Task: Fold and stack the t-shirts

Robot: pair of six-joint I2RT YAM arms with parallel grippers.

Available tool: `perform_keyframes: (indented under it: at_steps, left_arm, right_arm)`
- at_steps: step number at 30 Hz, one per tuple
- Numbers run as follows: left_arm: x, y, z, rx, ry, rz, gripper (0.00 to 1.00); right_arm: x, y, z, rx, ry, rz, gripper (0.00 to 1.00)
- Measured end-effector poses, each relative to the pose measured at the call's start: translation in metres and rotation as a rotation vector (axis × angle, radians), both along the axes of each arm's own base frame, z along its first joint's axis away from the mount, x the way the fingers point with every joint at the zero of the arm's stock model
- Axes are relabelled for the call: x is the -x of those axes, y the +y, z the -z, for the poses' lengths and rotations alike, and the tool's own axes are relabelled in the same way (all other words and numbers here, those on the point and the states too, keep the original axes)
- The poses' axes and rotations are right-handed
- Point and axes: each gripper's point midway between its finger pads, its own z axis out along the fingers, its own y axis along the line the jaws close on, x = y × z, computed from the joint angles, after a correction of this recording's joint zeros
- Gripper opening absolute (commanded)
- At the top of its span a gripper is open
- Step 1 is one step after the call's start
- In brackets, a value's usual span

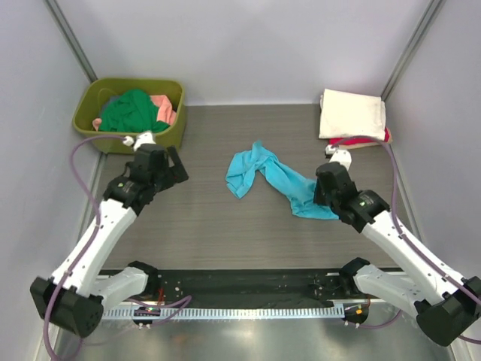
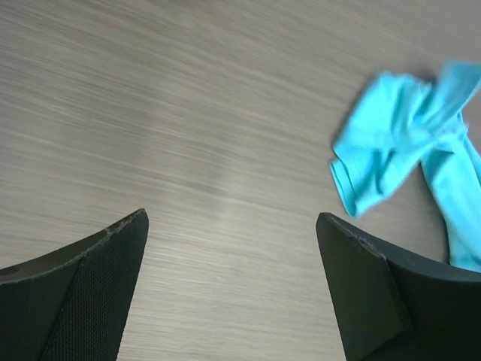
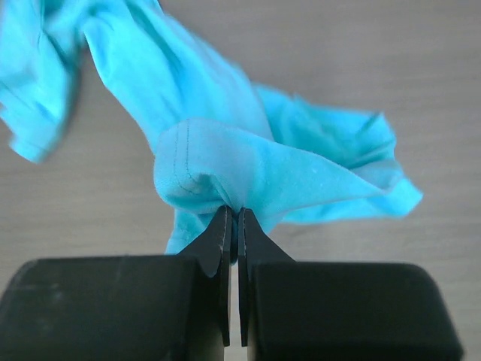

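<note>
Turquoise t-shirt (image 1: 262, 174) lies crumpled in a long twist on the wood-grain table (image 1: 203, 222), well to the right of the olive tub (image 1: 89, 107). The end farthest from the tub is pinched in the closed right gripper (image 3: 232, 219). The left gripper (image 2: 231, 219) hovers just in front of the tub, jaws wide, holding nothing. Inside the tub are a green t-shirt (image 1: 131, 111) and a salmon-pink t-shirt (image 1: 164, 110).

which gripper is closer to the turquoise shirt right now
Right. The right gripper is shut on a fold of the turquoise t-shirt at its near-right end. The left gripper hangs open over the table, left of the shirt and apart from it.
</note>
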Motion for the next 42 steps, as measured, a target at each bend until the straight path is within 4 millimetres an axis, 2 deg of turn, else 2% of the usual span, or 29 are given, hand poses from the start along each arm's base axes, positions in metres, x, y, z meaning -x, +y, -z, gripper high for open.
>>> perform_keyframes:
  at_steps: [1,3,5,6,10,14,18,23,25,29,30,31,33,36,38,40,41,42]
  left_arm:
    - [-0.004,-0.014,0.007,0.01,0.02,0.029,0.93]
    - [-0.01,-0.04,0.021,0.011,0.053,0.084,0.93]
    - [-0.016,-0.066,0.038,0.014,0.088,0.135,0.9]
    - [-0.02,-0.078,0.047,0.026,0.106,0.155,0.88]
    - [-0.037,-0.107,0.081,0.066,0.166,0.179,0.86]
    - [-0.048,-0.134,0.115,0.11,0.222,0.212,0.74]
    - [-0.049,-0.166,0.144,0.137,0.261,0.291,0.67]
    - [-0.046,-0.201,0.166,0.162,0.284,0.391,0.63]
    - [-0.045,-0.211,0.171,0.166,0.288,0.421,0.59]
    - [-0.045,-0.227,0.177,0.184,0.286,0.468,0.4]
    - [-0.045,-0.229,0.179,0.186,0.288,0.473,0.34]
    - [-0.046,-0.232,0.181,0.188,0.29,0.478,0.19]
    - [-0.048,-0.235,0.183,0.191,0.29,0.482,0.0]
    - [-0.054,-0.237,0.181,0.18,0.281,0.487,0.0]
    - [-0.06,-0.234,0.171,0.152,0.261,0.474,0.0]
    - [-0.063,-0.225,0.151,0.119,0.228,0.449,0.0]
    - [-0.062,-0.218,0.138,0.099,0.211,0.438,0.0]
    - [-0.061,-0.208,0.115,0.08,0.172,0.424,0.0]
  right_arm:
    - [0.007,-0.002,0.019,0.01,0.047,0.002,0.01]
    - [0.019,-0.004,0.042,0.018,0.113,-0.003,0.01]
    - [0.023,-0.004,0.049,0.011,0.129,-0.004,0.01]
    - [0.024,-0.004,0.05,0.003,0.125,-0.004,0.01]
    - [0.025,-0.004,0.042,-0.026,0.093,-0.002,0.01]
    - [0.025,-0.005,0.037,-0.034,0.071,0.003,0.01]
    - [0.025,-0.006,0.036,-0.034,0.066,0.006,0.01]
    - [0.025,-0.007,0.035,-0.031,0.063,0.01,0.01]
    - [0.024,-0.007,0.035,-0.03,0.062,0.011,0.01]
    - [0.024,-0.008,0.035,-0.026,0.062,0.015,0.01]
    - [0.024,-0.008,0.035,-0.025,0.061,0.016,0.01]
    - [0.024,-0.008,0.036,-0.022,0.063,0.018,0.01]
    - [0.023,-0.009,0.038,-0.015,0.068,0.023,0.01]
    - [0.022,-0.01,0.04,-0.005,0.073,0.03,0.01]
    - [0.022,-0.012,0.038,-0.005,0.07,0.039,0.01]
    - [0.02,-0.014,0.027,-0.009,0.054,0.057,0.01]
    - [0.018,-0.016,0.015,-0.017,0.028,0.07,0.01]
    - [0.015,-0.017,-0.001,-0.029,-0.006,0.082,0.01]
